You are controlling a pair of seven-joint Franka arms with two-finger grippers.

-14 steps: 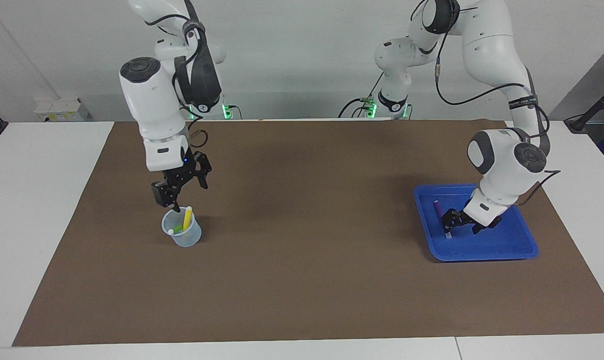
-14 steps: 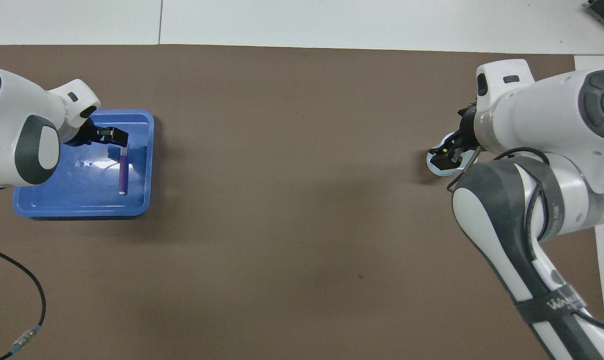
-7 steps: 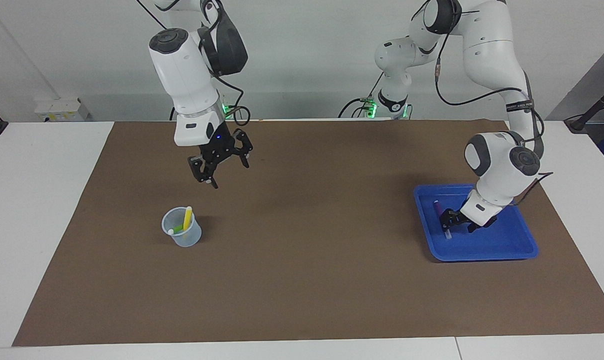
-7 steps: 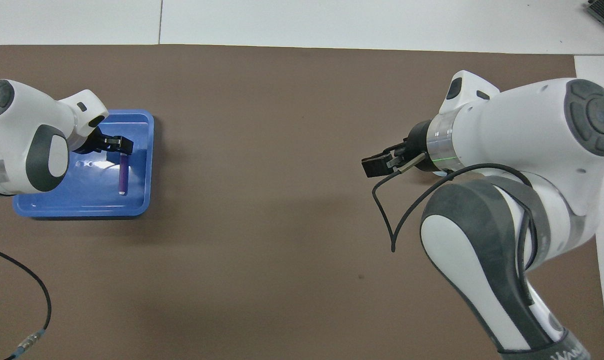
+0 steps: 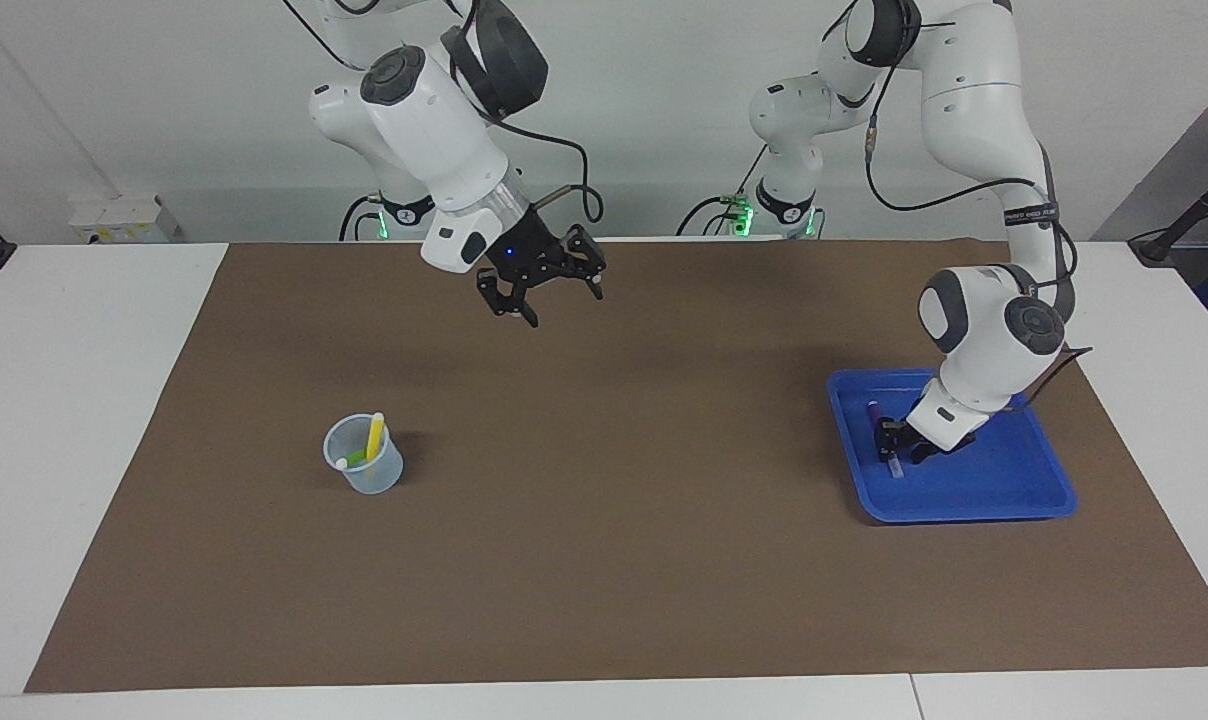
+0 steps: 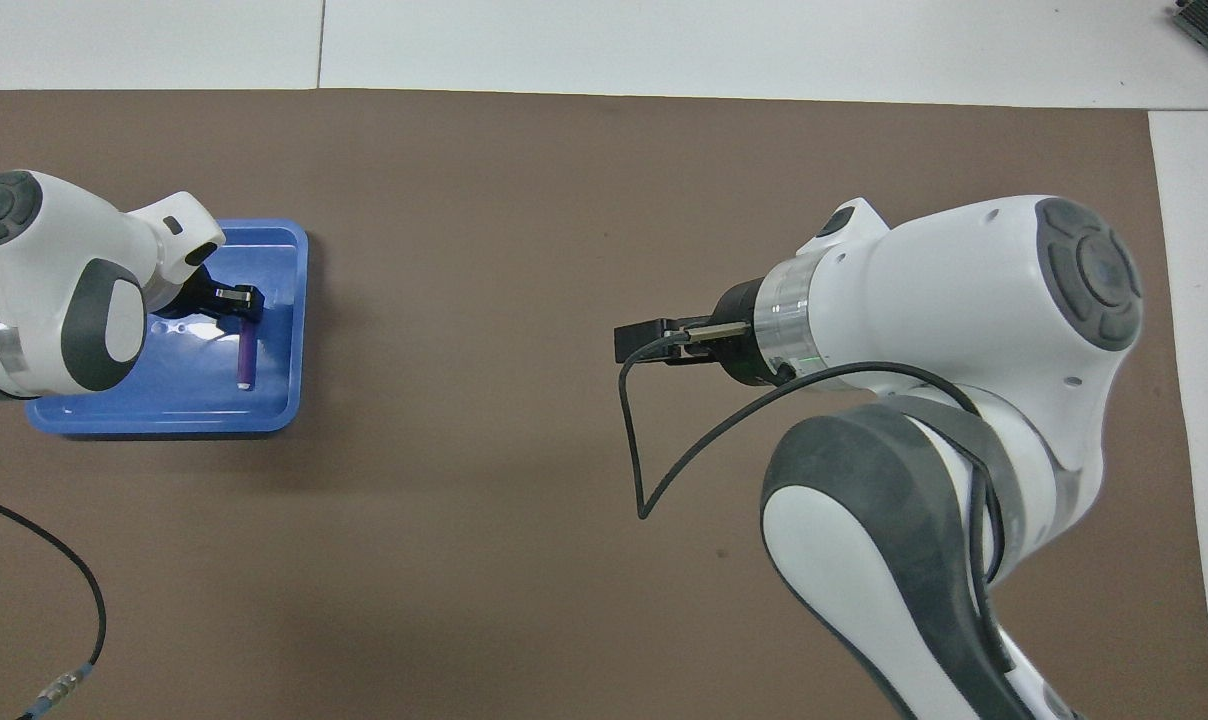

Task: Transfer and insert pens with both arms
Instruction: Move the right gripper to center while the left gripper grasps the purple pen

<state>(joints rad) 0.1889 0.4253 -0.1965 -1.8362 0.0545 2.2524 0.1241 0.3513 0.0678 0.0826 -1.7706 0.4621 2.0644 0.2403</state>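
A purple pen [image 5: 875,411] [image 6: 246,352] lies in the blue tray [image 5: 1014,492] [image 6: 164,410] at the left arm's end of the table. My left gripper [image 5: 892,445] [image 6: 238,300] is down in the tray, right at the pen's end that lies farther from the robots. A yellow pen [image 5: 375,435] and a green pen [image 5: 355,457] stand tilted in the clear cup [image 5: 364,472] toward the right arm's end. My right gripper [image 5: 554,300] [image 6: 646,340] hangs open and empty over bare mat around the table's middle. In the overhead view the right arm hides the cup.
A brown mat [image 5: 614,560] covers most of the white table. A black cable [image 6: 64,580] hangs in a loop from the left arm. A cable loop [image 6: 634,450] dangles from the right arm's wrist.
My right gripper rose from just above the cup and swung toward the middle of the table. My left gripper settled lower onto the purple pen in the tray.
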